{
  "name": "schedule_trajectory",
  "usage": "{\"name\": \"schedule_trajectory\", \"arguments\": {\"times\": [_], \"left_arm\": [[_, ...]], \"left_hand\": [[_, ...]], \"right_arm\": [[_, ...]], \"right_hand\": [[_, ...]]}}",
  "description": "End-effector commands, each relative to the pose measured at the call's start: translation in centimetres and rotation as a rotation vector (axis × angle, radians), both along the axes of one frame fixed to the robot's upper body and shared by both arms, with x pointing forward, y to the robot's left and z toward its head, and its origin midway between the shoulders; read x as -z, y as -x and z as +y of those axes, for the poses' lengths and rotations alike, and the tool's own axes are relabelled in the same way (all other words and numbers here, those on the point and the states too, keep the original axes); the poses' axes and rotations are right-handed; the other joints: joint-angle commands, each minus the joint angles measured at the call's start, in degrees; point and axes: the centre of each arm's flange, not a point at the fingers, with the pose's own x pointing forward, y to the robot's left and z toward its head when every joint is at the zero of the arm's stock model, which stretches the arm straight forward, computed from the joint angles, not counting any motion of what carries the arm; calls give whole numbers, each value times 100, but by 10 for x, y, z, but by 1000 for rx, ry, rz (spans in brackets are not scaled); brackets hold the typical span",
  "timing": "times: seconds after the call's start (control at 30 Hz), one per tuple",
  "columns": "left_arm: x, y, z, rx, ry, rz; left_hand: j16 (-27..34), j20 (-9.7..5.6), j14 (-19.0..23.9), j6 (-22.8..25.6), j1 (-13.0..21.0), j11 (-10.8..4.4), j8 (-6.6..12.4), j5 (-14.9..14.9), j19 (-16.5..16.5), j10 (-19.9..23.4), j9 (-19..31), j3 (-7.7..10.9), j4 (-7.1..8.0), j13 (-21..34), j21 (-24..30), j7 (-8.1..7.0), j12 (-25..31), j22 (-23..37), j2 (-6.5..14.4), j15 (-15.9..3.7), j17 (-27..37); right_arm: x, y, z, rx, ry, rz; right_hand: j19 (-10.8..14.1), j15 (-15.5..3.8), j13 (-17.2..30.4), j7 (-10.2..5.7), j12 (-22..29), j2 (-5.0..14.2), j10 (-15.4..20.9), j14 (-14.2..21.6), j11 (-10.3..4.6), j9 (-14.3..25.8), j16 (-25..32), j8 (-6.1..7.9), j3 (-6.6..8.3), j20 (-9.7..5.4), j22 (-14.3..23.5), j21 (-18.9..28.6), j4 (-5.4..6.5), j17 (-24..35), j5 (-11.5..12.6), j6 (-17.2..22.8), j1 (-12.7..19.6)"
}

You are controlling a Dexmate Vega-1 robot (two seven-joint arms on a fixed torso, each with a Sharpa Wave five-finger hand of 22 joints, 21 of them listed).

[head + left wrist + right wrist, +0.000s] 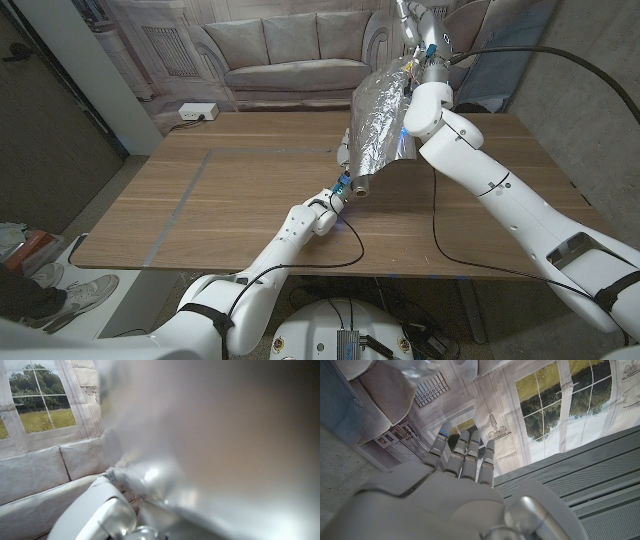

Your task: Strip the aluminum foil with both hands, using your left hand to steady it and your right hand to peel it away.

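Foil sheet (378, 120) hangs above your counter (230, 190), your left hand (336, 192) gripping the roll's (358, 186) end, your right hand (420, 60) open and empty; no writing legible.

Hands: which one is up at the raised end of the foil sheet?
The right hand, lifted high at the top of the foil sheet. The left hand stays low by the roll end near the table.

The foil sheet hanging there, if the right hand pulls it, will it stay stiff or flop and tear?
The foil sheet hangs crinkled and creased between the roll at the left hand and the raised right hand, so it probably flops and holds dents. It looks thin, likely light, and might tear.
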Motion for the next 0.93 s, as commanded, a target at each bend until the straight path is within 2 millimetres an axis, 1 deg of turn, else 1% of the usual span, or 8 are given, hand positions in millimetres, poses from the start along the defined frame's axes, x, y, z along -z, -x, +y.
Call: {"name": "schedule_trajectory", "arguments": {"times": [0.03, 0.33, 0.47, 0.5, 0.63, 0.7, 0.8, 0.93], "left_arm": [[2, 3, 7, 7, -2, 0], [1, 6, 10, 3, -6, -4], [3, 4, 10, 13, -15, -1], [4, 4, 11, 18, -12, -4], [8, 5, 13, 37, -28, 3], [12, -1, 14, 22, -26, 17], [16, -3, 12, 27, -45, 36], [18, -9, 12, 5, -34, 50]], "left_hand": [[6, 31, 11, -2, 41, -16, 7, -11, -10, -24, 29, 42, 3, 29, -8, 3, 40, 4, 2, -1, 14], [0, 31, 15, -3, 44, -15, 6, -11, -7, -25, 33, 44, 3, 33, -10, 3, 43, 4, -3, -12, 16], [-3, 31, 14, -4, 46, -9, 5, -11, -9, -20, 35, 45, 4, 34, -12, 2, 46, 4, -4, -14, 17], [-3, 31, 15, -3, 46, -11, 6, -11, -9, -22, 35, 46, 4, 35, -12, 7, 46, 4, -5, -14, 17], [-4, 32, 19, -5, 46, -10, 5, -12, -10, -27, 37, 47, 5, 35, -14, -8, 44, 4, -6, -12, 18], [-6, 32, 18, -3, 47, -11, 6, -12, -6, -26, 38, 47, 5, 35, -13, -10, 44, 4, -7, -17, 18], [-3, 30, 28, -2, 47, -15, 6, -12, -12, -24, 39, 48, 7, 36, -16, -5, 46, 4, -7, -12, 19], [-7, 33, 24, 0, 47, -19, 6, -13, -13, -25, 41, 49, 8, 35, -18, 1, 45, 4, -7, -7, 20]], "right_arm": [[10, -5, -13, -20, -59, 34], [16, -4, -15, -29, -70, 42], [19, -1, -15, -25, -65, 42], [21, 0, -14, -20, -66, 41], [27, 5, -11, -8, -75, 49], [32, 10, -9, 2, -71, 44], [35, 12, -7, 19, -71, 36], [36, 9, -6, 9, -68, 16]], "right_hand": [[15, 25, -3, 19, 41, 17, 62, 20, -6, 15, 35, 39, 44, 27, 15, -24, -7, -16, 1, 31, 74], [28, 34, -32, 34, 56, 5, 90, 36, -21, 6, 44, 48, 62, 29, 18, -81, -14, -66, -13, 59, 99], [29, 44, -44, 35, 62, 4, 103, 42, -17, 2, 47, 53, 70, 30, 19, -107, -16, -87, -18, 75, 108], [30, 44, -48, 39, 65, 4, 109, 46, 5, 1, 49, 54, 73, 30, 19, -115, -16, -93, -19, 77, 111], [33, 40, -57, 40, 66, 4, 109, 55, -4, -1, 53, 55, 79, 30, 20, -134, -17, -108, -23, 83, 118], [33, 47, -61, 43, 66, 4, 107, 57, -4, -3, 54, 55, 83, 30, 20, -144, -18, -115, -25, 84, 121], [36, 49, -67, 48, 67, 4, 107, 68, -6, -4, 59, 53, 87, 30, 21, -156, -18, -125, -27, 81, 126], [41, 48, -78, 43, 59, 9, 84, 89, -11, -8, 68, 41, 99, 30, 23, -180, -19, -144, -31, 54, 137]]}}
